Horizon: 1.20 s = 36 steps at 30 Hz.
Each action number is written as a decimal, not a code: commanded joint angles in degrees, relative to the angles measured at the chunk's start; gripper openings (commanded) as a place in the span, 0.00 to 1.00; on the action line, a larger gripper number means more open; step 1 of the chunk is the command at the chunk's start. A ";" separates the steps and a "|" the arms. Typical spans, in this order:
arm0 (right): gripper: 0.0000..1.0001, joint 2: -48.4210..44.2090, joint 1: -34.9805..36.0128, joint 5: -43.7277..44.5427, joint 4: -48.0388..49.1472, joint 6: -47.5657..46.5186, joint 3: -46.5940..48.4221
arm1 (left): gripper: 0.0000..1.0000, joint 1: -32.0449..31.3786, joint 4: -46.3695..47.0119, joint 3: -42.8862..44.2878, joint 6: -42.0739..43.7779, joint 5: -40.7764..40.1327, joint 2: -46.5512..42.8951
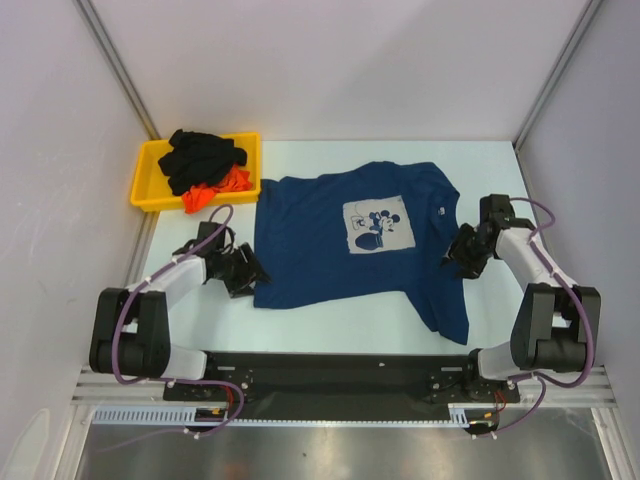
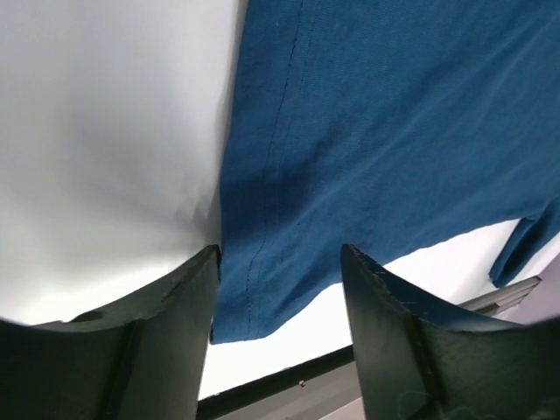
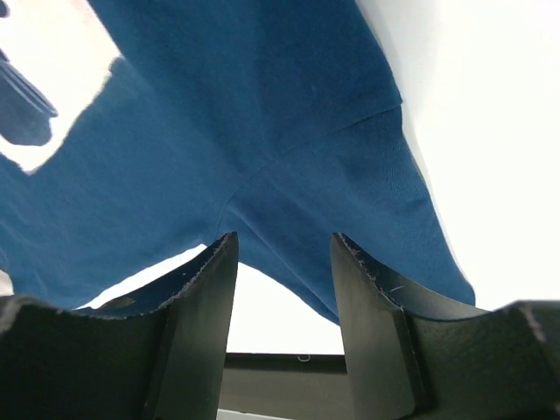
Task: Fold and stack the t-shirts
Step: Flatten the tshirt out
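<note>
A navy blue t-shirt [image 1: 340, 255] with a white cartoon print lies spread flat on the white table. My left gripper [image 1: 247, 272] is open at its left hem corner; in the left wrist view the hem [image 2: 262, 289] lies between the fingers [image 2: 175, 332]. My right gripper [image 1: 462, 258] is open at the right side, over the sleeve and armpit [image 3: 350, 192]. A black t-shirt [image 1: 203, 158] and an orange-red one [image 1: 222, 188] lie bunched in the tray.
A yellow plastic tray [image 1: 146, 180] stands at the back left of the table. The black table edge rail [image 1: 340, 365] runs along the front near the arm bases. White walls enclose the sides and back.
</note>
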 commanded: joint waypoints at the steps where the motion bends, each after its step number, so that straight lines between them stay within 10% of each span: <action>1: 0.52 -2.96 -0.87 -1.16 0.29 -1.98 -0.32 | 0.62 0.21 4.13 -1.32 -1.86 2.76 -1.43; 8: 0.52 -4.28 -1.48 -1.96 -1.02 -3.47 -0.32 | 0.27 -0.67 5.89 -1.42 -3.88 4.16 -3.55; 27: 0.52 -4.81 -1.75 -3.71 -2.43 -3.47 0.03 | 0.25 -3.66 10.91 16.77 -1.96 6.19 16.85; 36: 0.53 -0.95 2.73 -6.00 1.78 -1.98 -0.14 | 0.65 -2.70 -5.68 13.62 2.18 -6.03 -1.86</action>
